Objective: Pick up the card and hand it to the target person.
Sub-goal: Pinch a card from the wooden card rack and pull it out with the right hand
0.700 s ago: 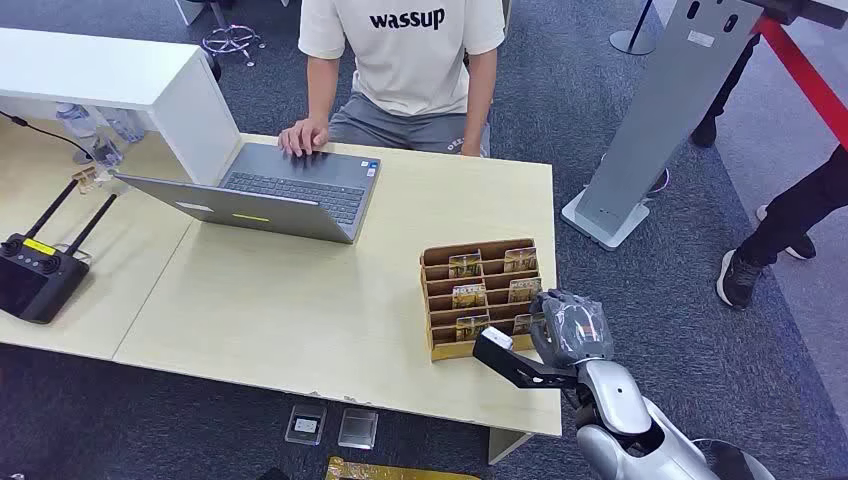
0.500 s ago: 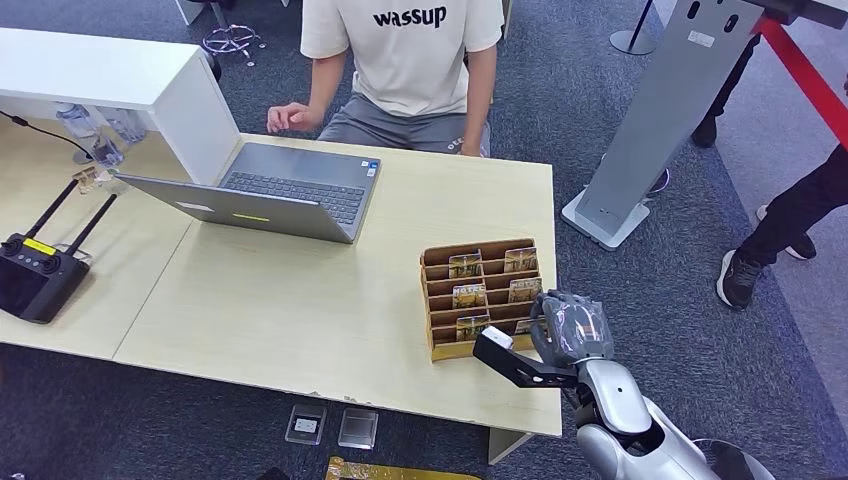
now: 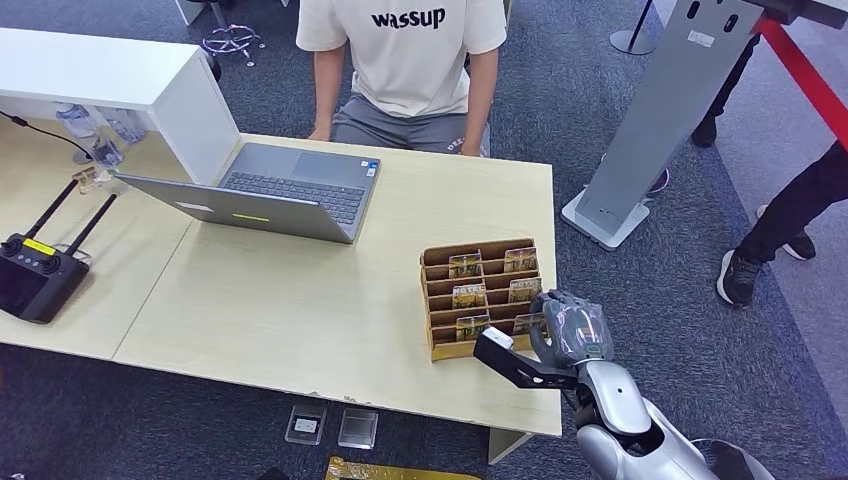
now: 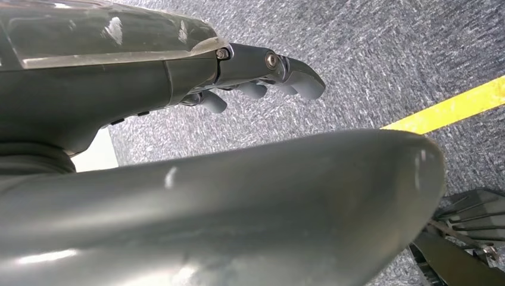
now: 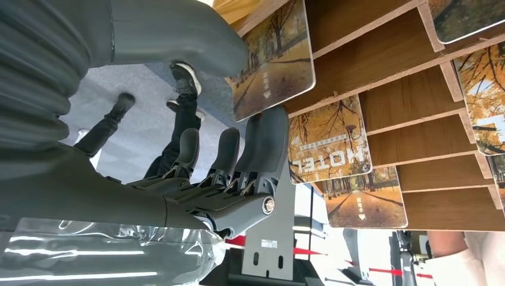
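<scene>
A wooden card rack (image 3: 438, 296) stands near the table's right front corner, with picture cards in its slots. My right hand (image 3: 572, 326) is at the rack's right front corner, beside the front-row card (image 3: 527, 323). In the right wrist view that card (image 5: 277, 56) still sits in its slot, with the thumb (image 5: 178, 36) on one face and the fingers (image 5: 262, 143) on the other, a slight gap showing. A person in a white T-shirt (image 3: 405, 55) sits at the table's far side. My left hand (image 4: 256, 77) hangs over carpet, holding nothing.
An open laptop (image 3: 270, 190) lies in front of the seated person. A black remote controller (image 3: 35, 275) sits at the table's left, a white cabinet (image 3: 110, 80) behind it. A grey stand (image 3: 660, 120) and another person's legs (image 3: 775, 235) are at the right.
The seated person has lifted a hand off the laptop and drawn it back below the table's edge. My right hand has barely shifted at the rack.
</scene>
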